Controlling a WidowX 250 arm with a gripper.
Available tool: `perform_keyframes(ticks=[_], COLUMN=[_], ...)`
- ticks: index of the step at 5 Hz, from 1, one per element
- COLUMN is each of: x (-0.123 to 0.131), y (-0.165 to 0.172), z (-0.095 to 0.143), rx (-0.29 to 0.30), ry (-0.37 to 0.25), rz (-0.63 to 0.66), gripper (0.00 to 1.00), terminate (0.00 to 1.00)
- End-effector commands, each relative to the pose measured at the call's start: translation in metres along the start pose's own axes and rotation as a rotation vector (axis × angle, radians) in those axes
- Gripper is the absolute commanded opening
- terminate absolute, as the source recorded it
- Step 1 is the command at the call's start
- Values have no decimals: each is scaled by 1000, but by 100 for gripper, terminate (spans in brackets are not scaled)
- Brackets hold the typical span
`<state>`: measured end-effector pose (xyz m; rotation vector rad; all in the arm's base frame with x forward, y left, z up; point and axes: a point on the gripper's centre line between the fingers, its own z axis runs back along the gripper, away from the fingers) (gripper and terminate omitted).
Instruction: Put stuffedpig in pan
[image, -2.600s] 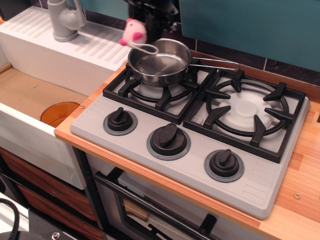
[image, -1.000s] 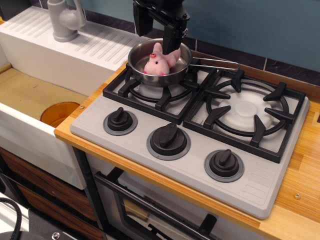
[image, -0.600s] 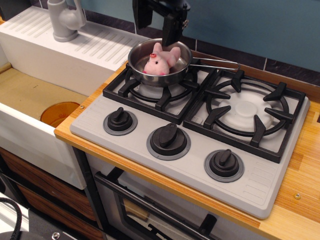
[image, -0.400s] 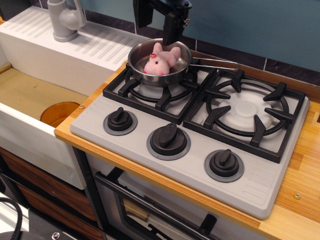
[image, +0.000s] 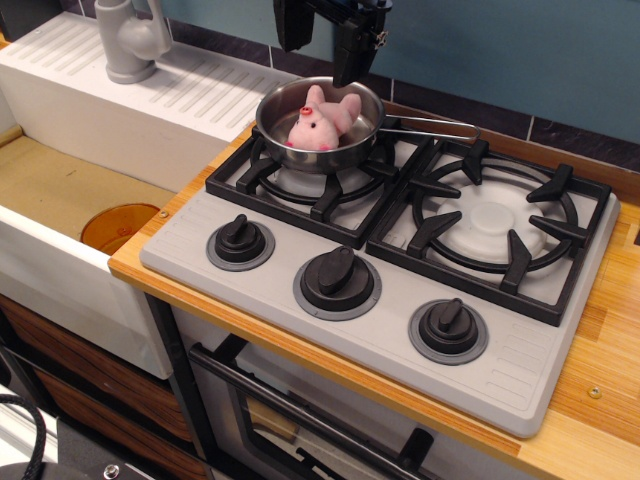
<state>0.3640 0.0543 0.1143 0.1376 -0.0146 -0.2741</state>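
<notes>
The pale-pink stuffedpig (image: 320, 121) lies inside the shiny steel pan (image: 276, 128), snout toward the front left. The pan sits on the back-left burner, its wire handle (image: 430, 126) pointing right. My black gripper (image: 318, 45) hangs above the pan's far rim at the top edge of the view. Its two fingers (image: 350, 55) stand apart and hold nothing. It is clear of the pig.
A grey toy stove (image: 500, 360) with three black knobs (image: 338, 278) sits on a wooden counter (image: 600, 400). The right burner grate (image: 495, 220) is bare. A white sink (image: 60, 170) with a grey tap (image: 128, 40) and an orange bowl lies left.
The pig was held beside the pan 2.6 s ago; it now lies in the pan, released. Over the last second the open gripper has moved a little to the right.
</notes>
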Motion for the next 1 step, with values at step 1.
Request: perform_keyframes(ticks=[1], x=[10], y=[6], z=[24], rx=[19], ry=[-73], rz=[15], gripper=[100], terminate=[100])
